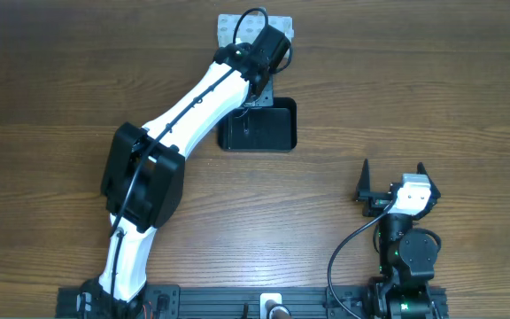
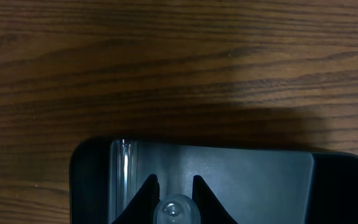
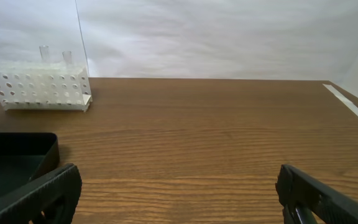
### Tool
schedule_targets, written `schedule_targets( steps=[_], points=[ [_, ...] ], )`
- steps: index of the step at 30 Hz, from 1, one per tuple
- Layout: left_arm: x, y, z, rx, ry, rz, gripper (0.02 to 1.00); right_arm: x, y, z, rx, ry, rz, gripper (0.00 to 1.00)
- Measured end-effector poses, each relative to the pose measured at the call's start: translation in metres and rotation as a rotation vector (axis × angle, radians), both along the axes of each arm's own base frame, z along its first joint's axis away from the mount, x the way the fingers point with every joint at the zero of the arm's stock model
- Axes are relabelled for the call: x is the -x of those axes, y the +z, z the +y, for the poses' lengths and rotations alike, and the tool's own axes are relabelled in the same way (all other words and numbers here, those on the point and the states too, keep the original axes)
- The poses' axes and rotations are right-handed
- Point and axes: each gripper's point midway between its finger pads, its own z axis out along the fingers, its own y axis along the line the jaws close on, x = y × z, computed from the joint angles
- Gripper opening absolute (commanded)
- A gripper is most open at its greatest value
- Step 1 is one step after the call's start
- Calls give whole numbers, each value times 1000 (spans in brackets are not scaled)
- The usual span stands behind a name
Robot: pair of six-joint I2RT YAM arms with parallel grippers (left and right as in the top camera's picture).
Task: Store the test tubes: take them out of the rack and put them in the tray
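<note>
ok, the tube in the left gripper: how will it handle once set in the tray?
The test tube looks clear and thin-walled: probably stiff, light and fragile, so a gentle squeeze. Its smooth round body may slip in the left gripper. Laid in the tray, it will likely roll until a wall or the second tube lying there stops it.

Blocked: left arm (image 1: 197, 102) slants over the tray (image 1: 277, 133) and reaches the rack (image 1: 227, 25).
Open: bare table (image 1: 432, 80) right of tray.
</note>
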Motion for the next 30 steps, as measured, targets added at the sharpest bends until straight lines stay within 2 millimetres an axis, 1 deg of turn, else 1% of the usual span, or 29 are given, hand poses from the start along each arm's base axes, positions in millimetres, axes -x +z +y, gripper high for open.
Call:
schedule_targets(
  steps=[4, 13, 18, 24, 26, 30],
  points=[
    [2, -4, 3, -11, 2, 15, 53, 0, 0, 0, 0, 0, 0, 993],
    [5, -24, 10, -41, 11, 64, 77, 0, 0, 0, 0, 0, 0, 993],
    [13, -27, 14, -58, 10, 100, 82, 0, 0, 0, 0, 0, 0, 991],
    [14, -28, 14, -59, 9, 105, 99, 0, 0, 0, 0, 0, 0, 991],
    [14, -28, 14, -58, 9, 105, 128, 0, 0, 0, 0, 0, 0, 991],
    [15, -29, 13, -51, 7, 111, 253, 0, 0, 0, 0, 0, 0, 993]
  ],
)
